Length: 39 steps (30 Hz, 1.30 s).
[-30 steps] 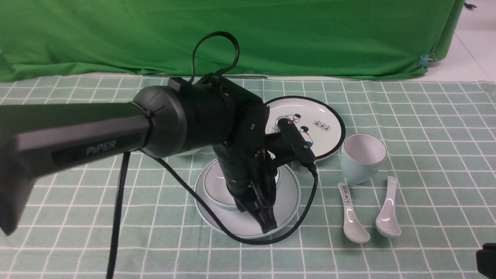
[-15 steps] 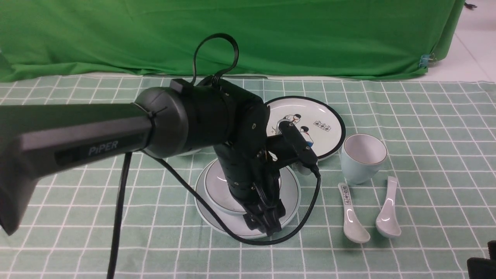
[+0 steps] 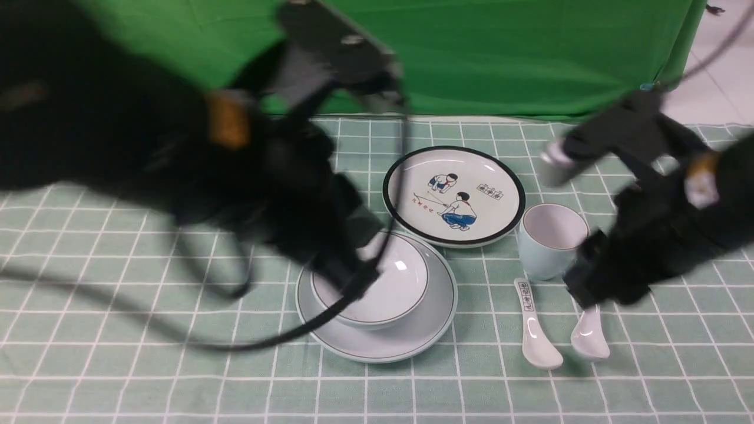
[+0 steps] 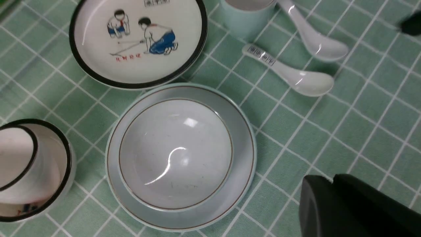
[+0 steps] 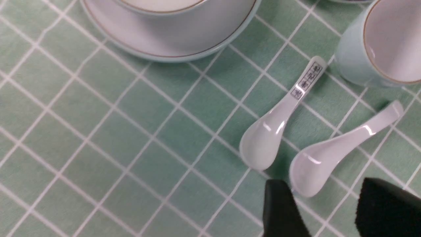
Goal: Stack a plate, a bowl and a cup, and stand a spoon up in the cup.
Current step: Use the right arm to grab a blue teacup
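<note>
Lifted away now, the closed left gripper (image 4: pixel 329 181) leaves the pale blue-white ceramic bowl (image 3: pixel 377 288) nested on the matching round plate (image 3: pixel 424 335), and the right gripper (image 5: pixel 324 200), jaws apart near the handleless pale blue cup (image 3: pixel 551 238), should pinch its wall squarely, upright.

On the tablecloth (image 3: pixel 177 383), near the middle: the plate (image 3: pixel 436 318), with the bowl (image 3: pixel 389 288) in it. Just behind that and a little to the right: the cartoon plate (image 3: pixel 495 212). Right of the cartoon plate's front edge, just beside it: the cup (image 3: pixel 545 247), upright. In front of the cup, side by side but apart: the printed-handle spoon (image 3: pixel 533 330) on the left and the plain spoon (image 3: pixel 591 338) on the right, both flat, handles toward the cup. Beside the plate, on the side away from the spoons: a second bowl (image 4: pixel 54 164), with a second cup (image 4: pixel 13 158) in it. Along the table's far edge: a hanging cloth (image 3: pixel 500 59).
</note>
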{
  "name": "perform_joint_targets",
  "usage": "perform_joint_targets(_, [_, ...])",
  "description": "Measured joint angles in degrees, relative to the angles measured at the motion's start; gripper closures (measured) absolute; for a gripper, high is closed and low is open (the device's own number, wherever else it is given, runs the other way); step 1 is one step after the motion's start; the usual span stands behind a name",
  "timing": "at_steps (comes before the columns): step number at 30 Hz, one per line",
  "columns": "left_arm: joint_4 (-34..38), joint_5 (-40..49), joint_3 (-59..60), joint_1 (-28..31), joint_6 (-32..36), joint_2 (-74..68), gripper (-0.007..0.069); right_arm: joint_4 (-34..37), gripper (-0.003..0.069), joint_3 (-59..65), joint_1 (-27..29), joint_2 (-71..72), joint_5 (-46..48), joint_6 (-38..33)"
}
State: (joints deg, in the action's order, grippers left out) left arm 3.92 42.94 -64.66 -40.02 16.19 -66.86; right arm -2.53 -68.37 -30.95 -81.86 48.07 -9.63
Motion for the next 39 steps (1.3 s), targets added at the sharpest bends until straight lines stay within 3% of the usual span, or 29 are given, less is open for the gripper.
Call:
perform_joint_targets(4, [2.52, -6.45, 11.39, 0.0, -0.07, 12.37, 0.062, -0.14, 0.0298, -7.23, 3.9, -9.25, 1.55, -1.57])
perform_joint_targets(8, [7.63, -20.46, 27.91, 0.0, -0.07, 26.55, 0.062, 1.8, 0.0298, -14.25, 7.5, -18.16, 2.05, -3.37])
perform_joint_targets(15, [9.58, -36.8, 42.92, 0.0, -0.13, 36.49, 0.0617, 5.4, 0.0298, -20.72, 10.42, -28.83, 2.55, -5.49])
perform_joint_targets(28, [9.75, -39.17, 45.01, 0.0, -0.16, 37.77, 0.0615, 6.65, 0.0324, -24.53, 10.72, -36.93, 1.43, -8.06])
perform_joint_targets(32, [9.75, -39.17, 45.01, 0.0, -0.16, 37.77, 0.0615, 6.65, 0.0442, -24.53, 10.72, -38.0, 1.92, -8.84])
perform_joint_targets(33, [9.75, -39.17, 45.03, 0.0, -0.16, 37.77, 0.0615, 6.76, 0.0531, -24.53, 10.72, -37.95, 2.59, -9.33])
perform_joint_targets(34, [9.75, -39.17, 45.03, 0.0, -0.16, 37.77, 0.0615, 6.81, 0.0568, -24.53, 10.72, -37.77, 3.03, -9.44])
perform_joint_targets(39, [8.87, -38.87, 45.03, 0.0, -0.1, 37.77, 0.0615, 6.81, 0.0573, -24.48, 9.97, -34.03, 6.29, -10.45])
